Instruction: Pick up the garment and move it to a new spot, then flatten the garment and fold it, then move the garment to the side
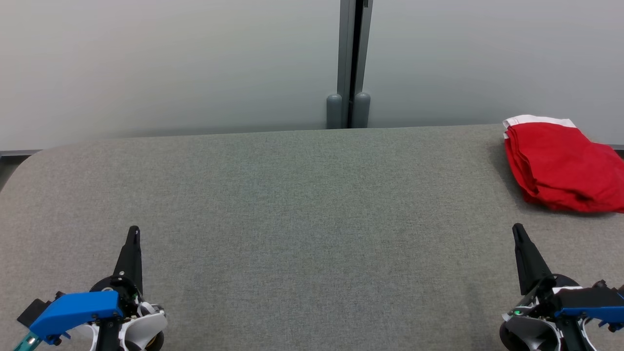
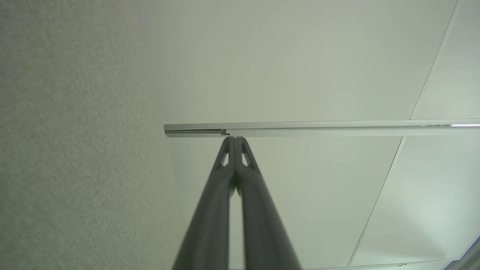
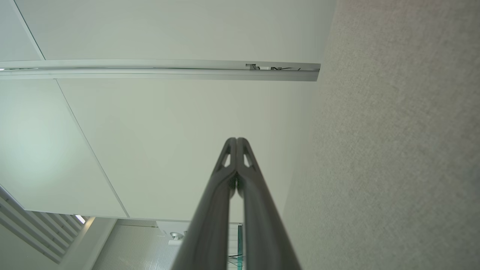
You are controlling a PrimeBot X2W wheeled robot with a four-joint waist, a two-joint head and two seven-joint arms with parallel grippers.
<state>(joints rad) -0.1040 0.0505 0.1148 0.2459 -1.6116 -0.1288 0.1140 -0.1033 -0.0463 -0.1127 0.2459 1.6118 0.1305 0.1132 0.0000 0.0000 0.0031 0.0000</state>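
At the far right corner of the grey fabric-covered table (image 1: 302, 204), the red garment (image 1: 560, 165) is seen lying folded in several stacked layers. A white band is shown along its far edge, and its right side is cut off by the picture's border. The garment is not touched by either gripper.

Near the front edge on the left, the left gripper (image 1: 133, 230) is held well above the table, pointing toward the far edge. Its fingers (image 2: 212, 217) are pressed together in the left wrist view, tips touching, nothing pinched between them. Near the front edge on the right, the right gripper (image 1: 516, 226) is held the same way, well apart from the garment's near edge. Its fingers (image 3: 212, 217) are likewise pressed together with nothing between them.

Behind the far edge, pale wall panels (image 1: 170, 63) are seen, split by a grey metal post (image 1: 353, 58) with two rounded feet at its base. Both wrist views are tipped sideways, so the table surface is shown along one side and the panels ahead.
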